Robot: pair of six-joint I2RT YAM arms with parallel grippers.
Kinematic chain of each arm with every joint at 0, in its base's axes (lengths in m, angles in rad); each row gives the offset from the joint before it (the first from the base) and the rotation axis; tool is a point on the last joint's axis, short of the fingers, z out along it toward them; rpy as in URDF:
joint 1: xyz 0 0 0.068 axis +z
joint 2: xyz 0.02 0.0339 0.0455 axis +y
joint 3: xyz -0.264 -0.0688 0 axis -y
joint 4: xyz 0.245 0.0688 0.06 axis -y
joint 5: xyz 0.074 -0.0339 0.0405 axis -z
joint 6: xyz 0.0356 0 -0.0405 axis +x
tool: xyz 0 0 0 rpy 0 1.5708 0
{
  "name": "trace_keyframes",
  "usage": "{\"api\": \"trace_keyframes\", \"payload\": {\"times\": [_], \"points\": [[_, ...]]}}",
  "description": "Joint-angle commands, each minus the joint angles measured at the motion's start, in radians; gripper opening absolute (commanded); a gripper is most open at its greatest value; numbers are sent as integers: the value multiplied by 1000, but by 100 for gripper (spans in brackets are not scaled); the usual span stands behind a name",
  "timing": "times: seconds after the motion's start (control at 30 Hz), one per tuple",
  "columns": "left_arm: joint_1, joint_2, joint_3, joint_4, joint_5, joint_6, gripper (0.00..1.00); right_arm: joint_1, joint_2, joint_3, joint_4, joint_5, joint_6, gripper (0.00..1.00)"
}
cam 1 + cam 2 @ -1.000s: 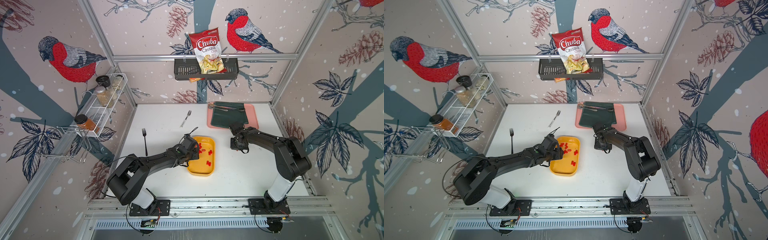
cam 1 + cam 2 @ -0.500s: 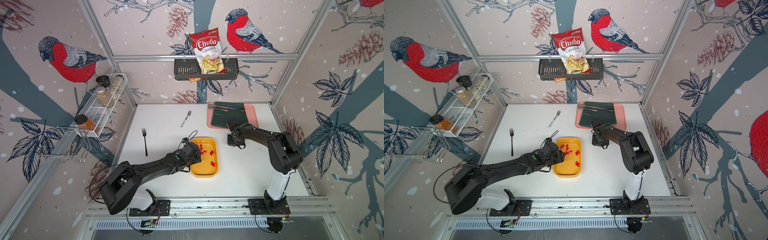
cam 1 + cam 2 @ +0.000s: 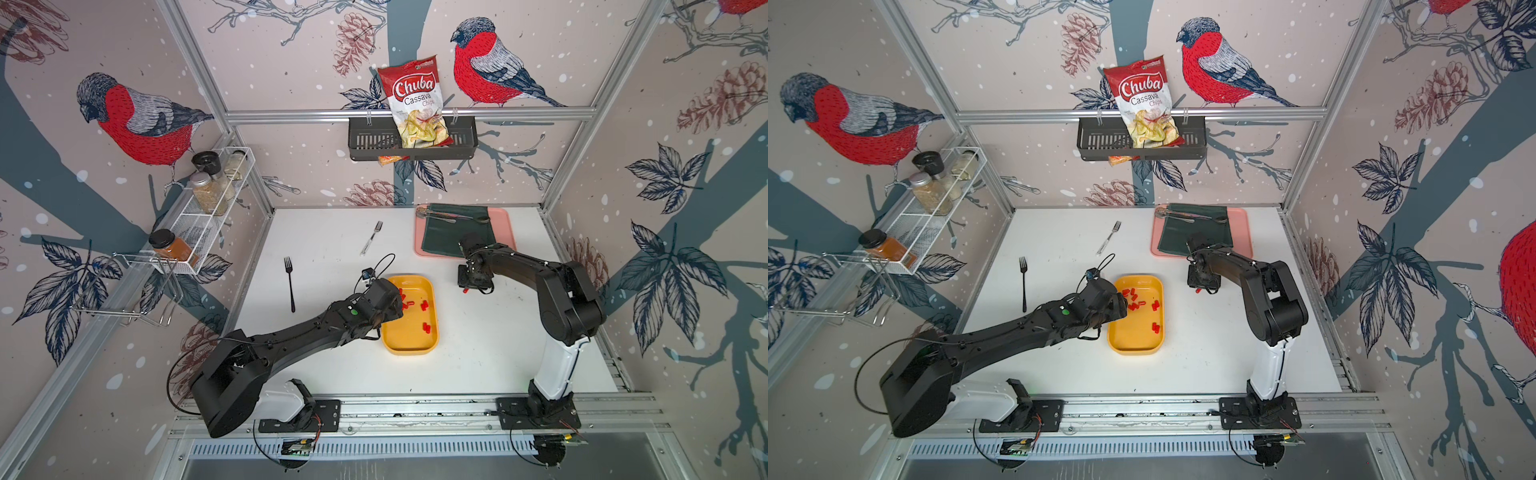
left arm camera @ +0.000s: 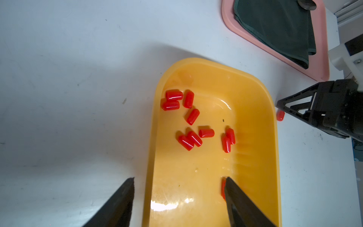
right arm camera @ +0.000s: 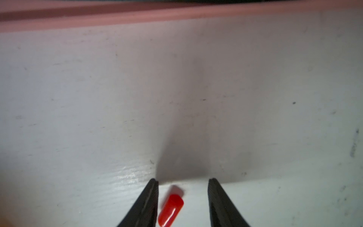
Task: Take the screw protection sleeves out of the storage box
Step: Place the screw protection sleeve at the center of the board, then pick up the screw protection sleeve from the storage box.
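Note:
The yellow-orange storage box (image 3: 409,336) (image 3: 1133,338) (image 4: 255,157) lies mid-table and holds several red screw protection sleeves (image 4: 193,117) (image 3: 424,306). My left gripper (image 4: 179,178) (image 3: 395,305) is open and straddles the box's long rim. One finger is over the table. The other finger is above the box, half hiding a sleeve (image 4: 223,188). My right gripper (image 5: 183,179) (image 3: 473,286) is open just above the table, right of the box. One sleeve (image 5: 170,209) (image 3: 466,290) (image 4: 280,115) lies loose on the table between its fingers.
A pink tray (image 3: 505,232) with a dark green cloth and a spoon sits just behind the right gripper. A silver fork (image 3: 371,239) and a black fork (image 3: 289,282) lie on the table's left half. A black basket (image 3: 365,143) holding a chips bag and a spice rack (image 3: 208,216) hang on the walls.
The right gripper has opened and the sleeve it held now lies on the table between its fingers. The left gripper has opened wider and risen.

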Motion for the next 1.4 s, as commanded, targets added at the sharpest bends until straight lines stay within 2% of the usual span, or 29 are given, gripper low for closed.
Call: {"api": "trace_keyframes", "payload": {"times": [0.0, 0.1, 0.27, 0.3, 0.43, 0.5, 0.7, 0.83, 1.07, 1.37], "points": [[2, -10, 53, -59, -7, 42, 73, -1, -43, -8, -13, -3, 1, 54], [-8, 17, 130, -87, 39, 62, 73, -3, -104, -28, -12, -5, 10, 60], [-13, 171, 299, -190, 91, 113, 72, -9, -168, -65, -14, -14, 18, 61], [-10, 202, 318, -198, 100, 107, 70, -12, -179, -73, -11, -15, 21, 61], [6, 309, 355, -165, 175, 85, 46, -22, -219, -114, 3, -25, 26, 61], [25, 349, 351, -149, 202, 68, 40, -21, -230, -126, 5, -28, 23, 61], [86, 367, 303, -102, 213, 22, 38, -21, -272, -166, 18, -34, 21, 61], [89, 395, 330, -129, 215, 33, 37, -20, -271, -177, 26, -38, 20, 60], [89, 378, 259, -128, 210, 1, 37, -14, -271, -202, 41, -40, 14, 60], [89, 447, 294, -111, 225, 4, 34, -13, -267, -206, 50, -36, 6, 59]]}}
